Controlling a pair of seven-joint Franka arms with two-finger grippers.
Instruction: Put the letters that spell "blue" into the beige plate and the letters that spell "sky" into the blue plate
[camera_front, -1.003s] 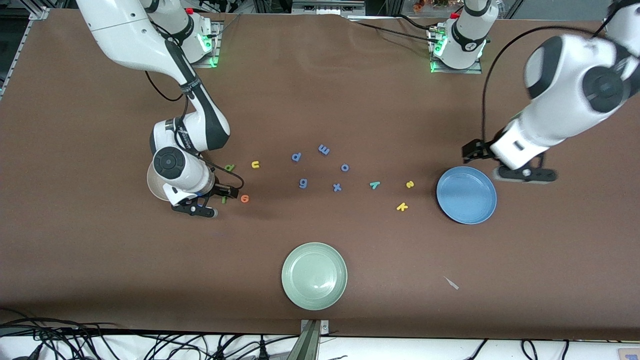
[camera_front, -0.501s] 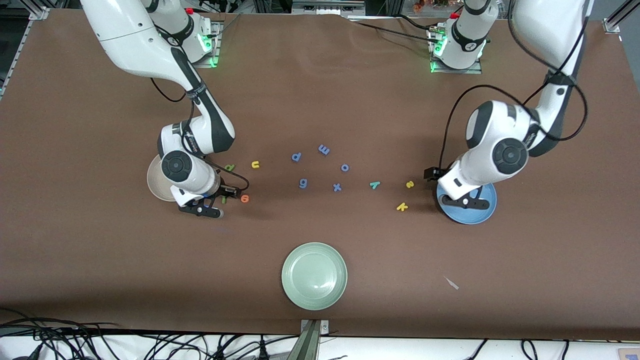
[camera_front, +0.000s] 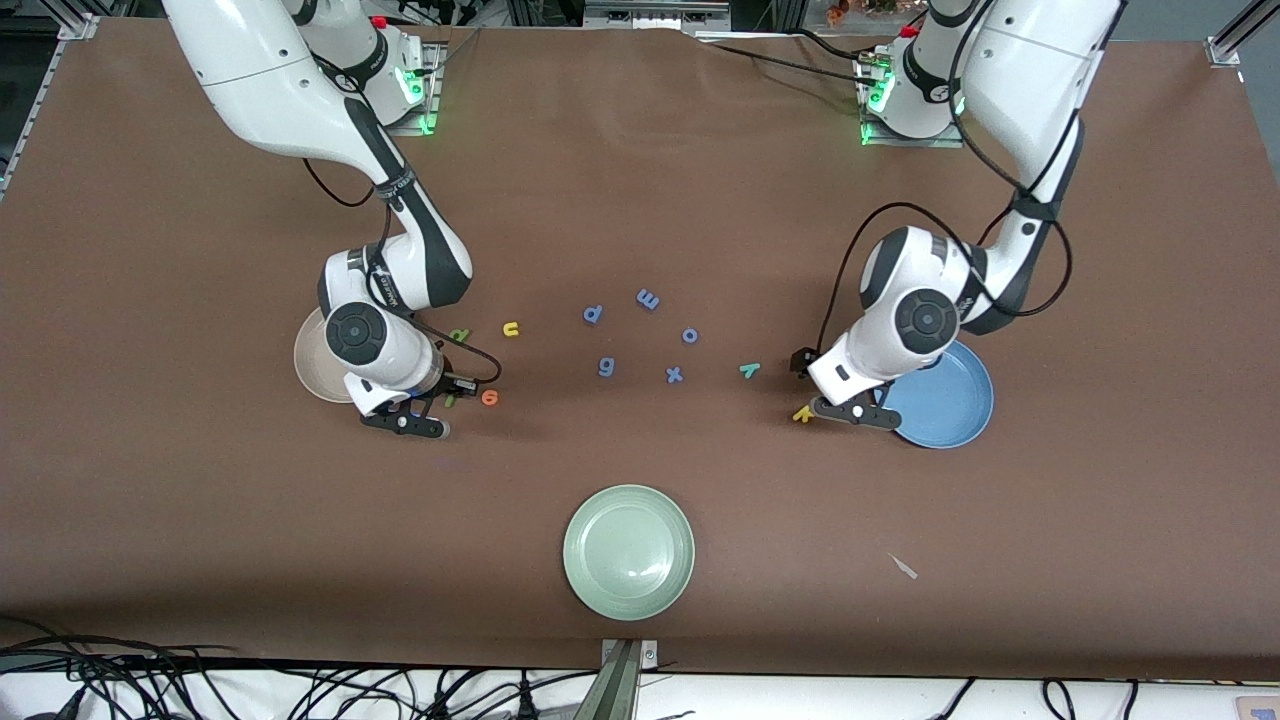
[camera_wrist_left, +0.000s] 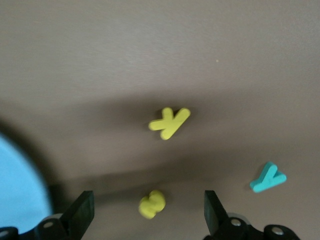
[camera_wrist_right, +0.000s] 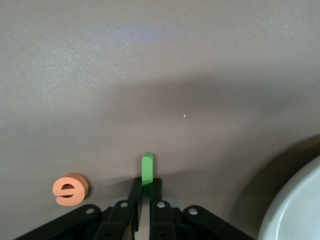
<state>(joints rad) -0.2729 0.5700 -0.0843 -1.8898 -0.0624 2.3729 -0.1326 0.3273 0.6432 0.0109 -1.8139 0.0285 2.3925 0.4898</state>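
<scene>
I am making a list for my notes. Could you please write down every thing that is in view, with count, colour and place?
beige plate: one, cream-beige, toward the right arm's end, partly under that arm.
blue plate: one, medium blue, toward the left arm's end.
green plate: one, pale green, nearest the front camera.
l: one, green, pinched in the right claw.
e: one, orange, beside the l.
b: one, green, beside the beige plate.
u: one, yellow, beside the b.
k: one, yellow, beside the left claw.
s: one, yellow, under the left claw.
y: one, teal.
periwinkle letters: five, mid-table.
right claw: shut on the l.
left claw: open, over the s.
</scene>
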